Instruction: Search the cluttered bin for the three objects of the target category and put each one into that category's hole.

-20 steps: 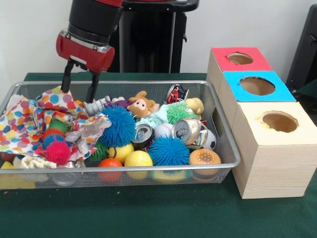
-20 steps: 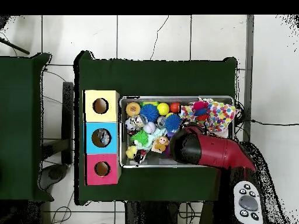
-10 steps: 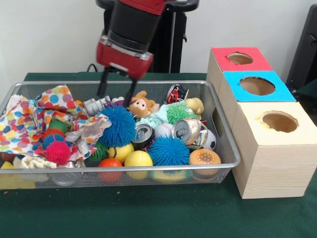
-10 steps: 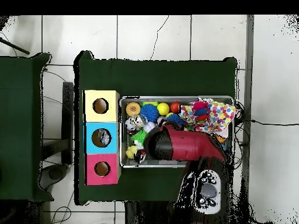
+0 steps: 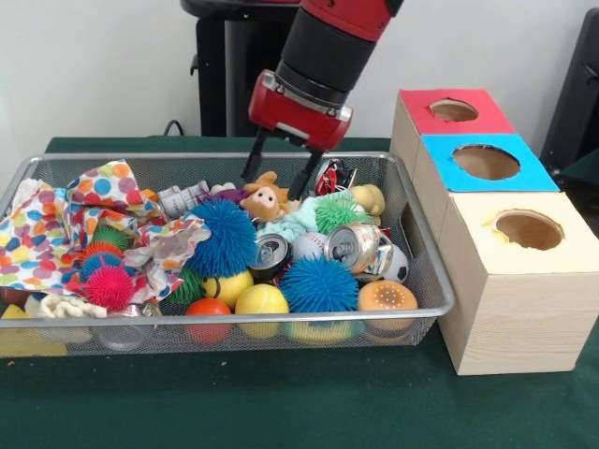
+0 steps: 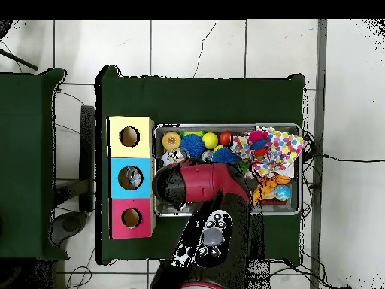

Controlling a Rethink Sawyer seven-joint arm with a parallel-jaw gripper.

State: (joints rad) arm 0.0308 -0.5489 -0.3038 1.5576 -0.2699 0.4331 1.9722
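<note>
You won't find any readable text here. The cans [image 5: 354, 247] in the bin [image 5: 426, 281] carry print, but it's too small and blurred to make out. The three boxes [image 5: 479, 161] show only colour on top, red, blue and yellow, with no labels, numbers or signs.

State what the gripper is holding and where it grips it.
Nothing. The gripper is open and empty, hanging above the brown plush animal in the bin.
</note>
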